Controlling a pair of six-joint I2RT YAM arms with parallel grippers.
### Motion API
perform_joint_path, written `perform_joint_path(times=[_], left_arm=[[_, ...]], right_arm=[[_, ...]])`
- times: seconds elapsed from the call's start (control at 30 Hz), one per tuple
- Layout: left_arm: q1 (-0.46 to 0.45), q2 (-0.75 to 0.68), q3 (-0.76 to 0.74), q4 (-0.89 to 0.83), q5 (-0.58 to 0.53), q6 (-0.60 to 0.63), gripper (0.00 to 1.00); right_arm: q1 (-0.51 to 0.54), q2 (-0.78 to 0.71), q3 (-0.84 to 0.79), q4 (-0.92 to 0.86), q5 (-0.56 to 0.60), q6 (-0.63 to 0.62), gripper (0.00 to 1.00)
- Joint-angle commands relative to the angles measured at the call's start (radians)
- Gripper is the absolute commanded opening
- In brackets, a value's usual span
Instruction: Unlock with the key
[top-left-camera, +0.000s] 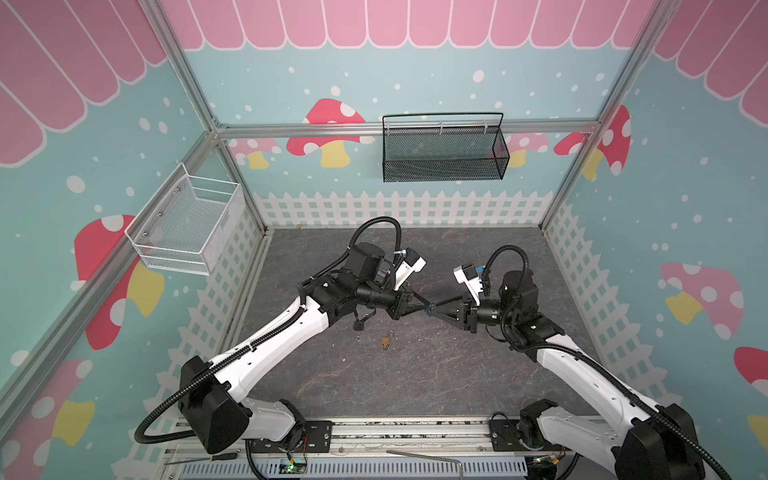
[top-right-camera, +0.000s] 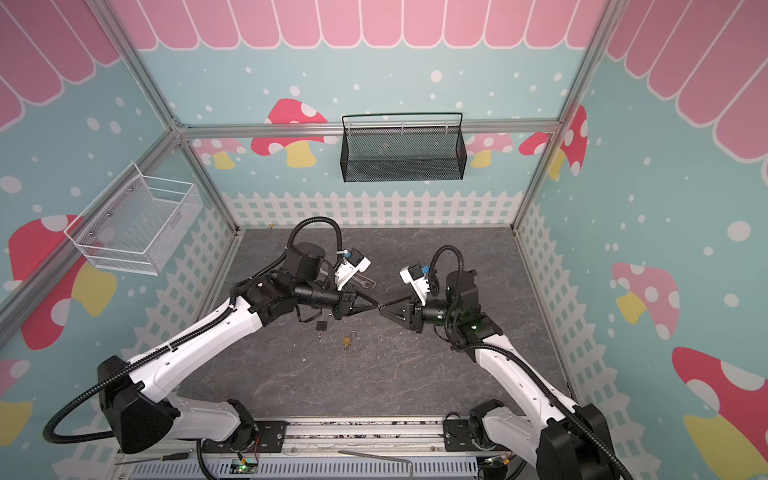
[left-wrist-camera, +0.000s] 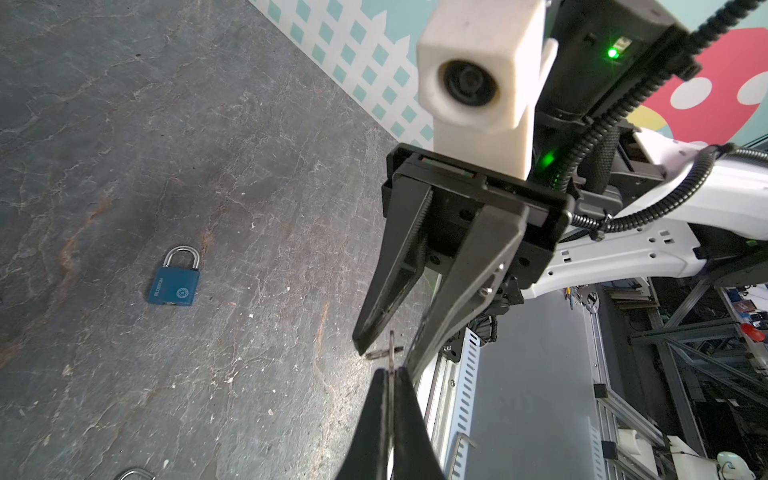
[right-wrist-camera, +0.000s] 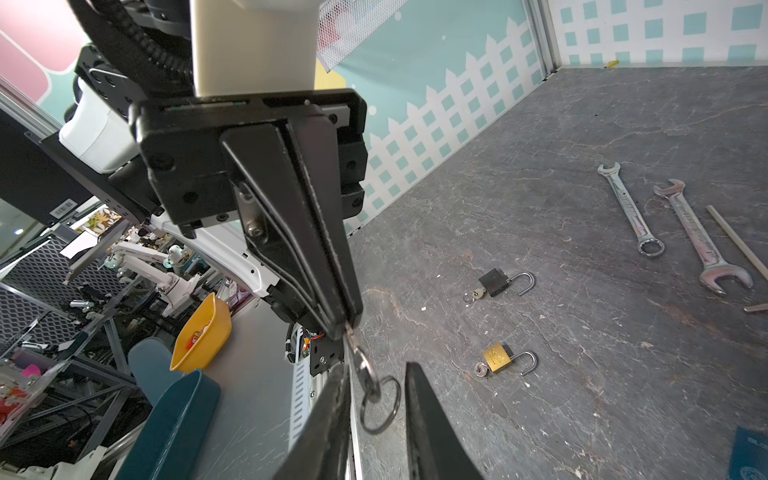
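The light, stiff, probably slick key, pinched in the left end effector, sits between the tips of the spread right end effector, best gripped across its flat faces.

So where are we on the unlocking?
Done: black padlock and brass padlock lie open, keys in. In hand: left claw pinches a key; right claw open around it. To do: blue padlock, shackle shut.

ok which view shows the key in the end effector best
The right wrist view: the key sticks out clear from the tips of the left end effector. The left wrist view sees it edge-on; in both top views it is a speck.
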Motion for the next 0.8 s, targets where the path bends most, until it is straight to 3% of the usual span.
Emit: perform_joint_path(times=[0.0,0.77], left_arm=[[0.003,0.016,0.032,-0.031,0.03,0.045,0.0],[0.005,0.04,0.074,-0.097,0.027,0.09,0.0]], right_arm=[[-0.006,0.0,-0.009,0.04,-0.064,-0.025,0.25],[-0.008,0.009,0.004,0.045,-0.087,-0.046,0.02]])
